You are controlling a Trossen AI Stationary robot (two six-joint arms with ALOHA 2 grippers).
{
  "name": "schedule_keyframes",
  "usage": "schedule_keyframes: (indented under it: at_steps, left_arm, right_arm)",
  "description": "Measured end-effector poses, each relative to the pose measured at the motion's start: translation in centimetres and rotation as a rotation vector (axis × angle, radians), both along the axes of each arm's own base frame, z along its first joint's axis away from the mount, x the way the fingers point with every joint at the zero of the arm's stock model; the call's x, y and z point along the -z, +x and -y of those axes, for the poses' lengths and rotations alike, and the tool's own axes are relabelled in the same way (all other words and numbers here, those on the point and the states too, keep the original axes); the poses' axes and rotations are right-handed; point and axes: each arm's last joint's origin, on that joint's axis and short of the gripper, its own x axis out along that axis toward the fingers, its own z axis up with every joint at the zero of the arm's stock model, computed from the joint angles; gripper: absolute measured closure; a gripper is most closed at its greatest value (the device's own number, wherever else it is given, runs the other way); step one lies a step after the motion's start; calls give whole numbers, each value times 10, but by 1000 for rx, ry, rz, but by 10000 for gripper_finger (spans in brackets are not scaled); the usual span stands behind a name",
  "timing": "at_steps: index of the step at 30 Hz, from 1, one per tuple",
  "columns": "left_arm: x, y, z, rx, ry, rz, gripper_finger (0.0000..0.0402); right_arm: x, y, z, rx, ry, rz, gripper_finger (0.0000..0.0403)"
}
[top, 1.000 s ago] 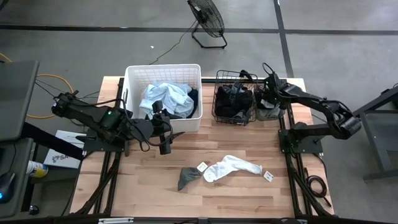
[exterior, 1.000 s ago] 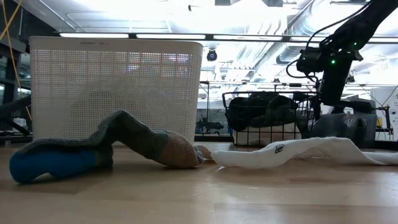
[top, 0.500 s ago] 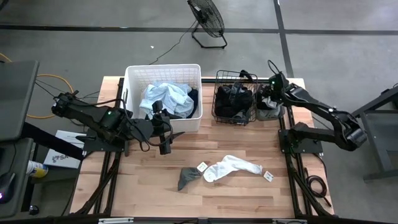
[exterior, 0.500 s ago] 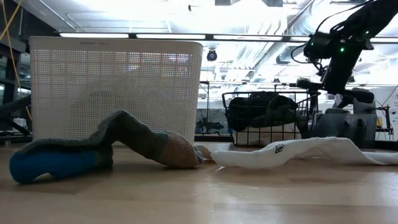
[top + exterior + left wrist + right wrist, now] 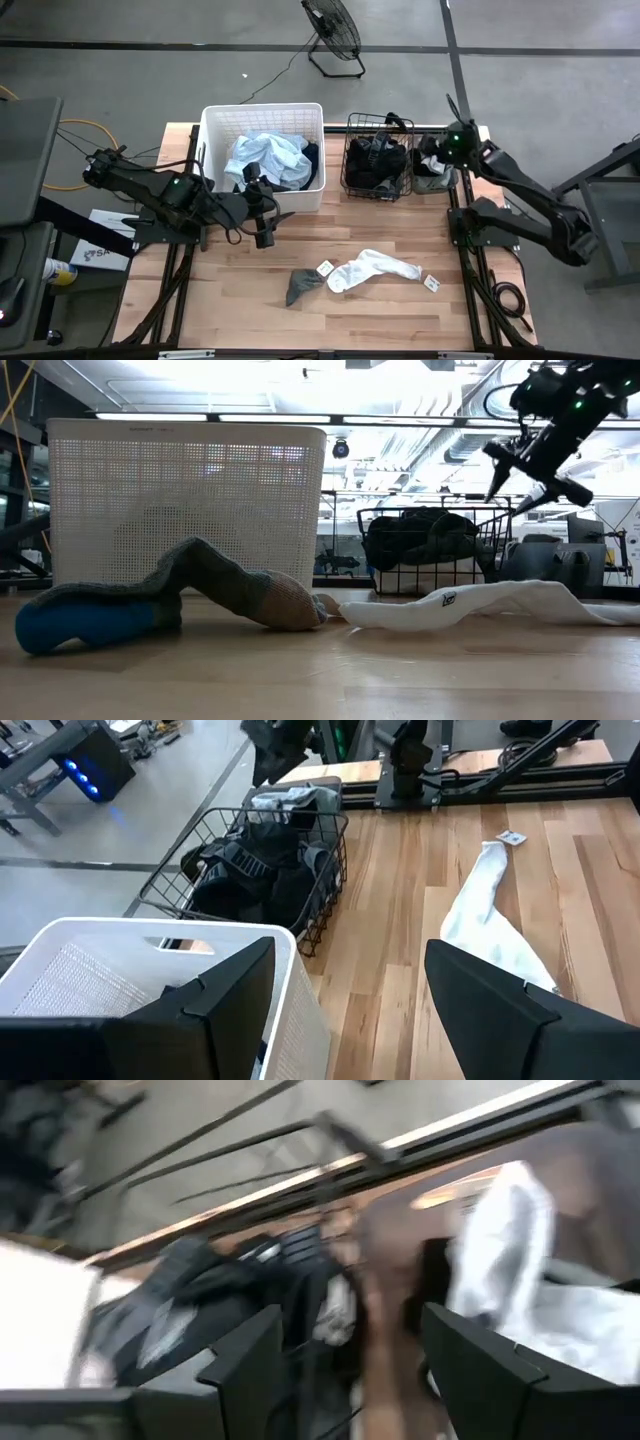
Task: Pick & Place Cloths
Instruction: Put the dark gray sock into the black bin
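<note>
High view: wooden table (image 5: 240, 300); white tub (image 5: 262, 155) at the far left, holding light blue cloths (image 5: 262, 155) with dark fabric at the side nearest the basket; black wire basket (image 5: 377, 157) beside the tub, filled with dark cloths (image 5: 376, 165); a grey and white cloth pile (image 5: 431, 170) just beyond the basket, at the table's right edge. On the open boards lie a grey sock (image 5: 300, 285), a white sock (image 5: 373, 268) and two small tags, one of them, the far tag (image 5: 432, 283), near the white sock's end. Left gripper (image 5: 266, 222) sits in front of the tub, jaws apart, empty. Right gripper (image 5: 432, 150) hangs over the pile beside the basket, holding nothing. Low view: grey sock (image 5: 150, 600), blue at the toe, nearest the camera, touching the white sock (image 5: 480, 603); tub (image 5: 190, 500) and basket (image 5: 425, 550) behind; right gripper (image 5: 520, 478) raised above the basket's rim, fingers spread, empty. Left wrist view: own fingers (image 5: 210, 995) parted; tub rim (image 5: 150, 935), basket (image 5: 260, 870), white sock (image 5: 485, 915) and a tag (image 5: 511, 838) ahead. Right wrist view: blurred; fingers (image 5: 245, 1360) apart, dark cloths (image 5: 190, 1295) and white fabric (image 5: 520, 1250) below.
</note>
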Motion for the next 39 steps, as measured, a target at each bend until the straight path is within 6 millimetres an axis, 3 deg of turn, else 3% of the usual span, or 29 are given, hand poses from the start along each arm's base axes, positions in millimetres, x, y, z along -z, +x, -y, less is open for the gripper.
schedule_keyframes:
  at_steps: [13, 23, 31, 39]
  left_arm:
    - [1, 0, 1, 26, -41, -4, 147]
    - [9, -5, 1, 9, -149, -72, 147]
    - [17, -5, 2, -26, -258, -133, 147]
    - [30, 9, 10, 0, -306, -200, 147]
  right_arm:
    - [-28, 5, -51, -341, -148, 177, 173]
    - [-46, 11, -77, -580, -303, 299, 173]
    - [-55, 22, -95, -789, -430, 346, 173]
    - [-53, 36, -113, -992, -500, 307, 173]
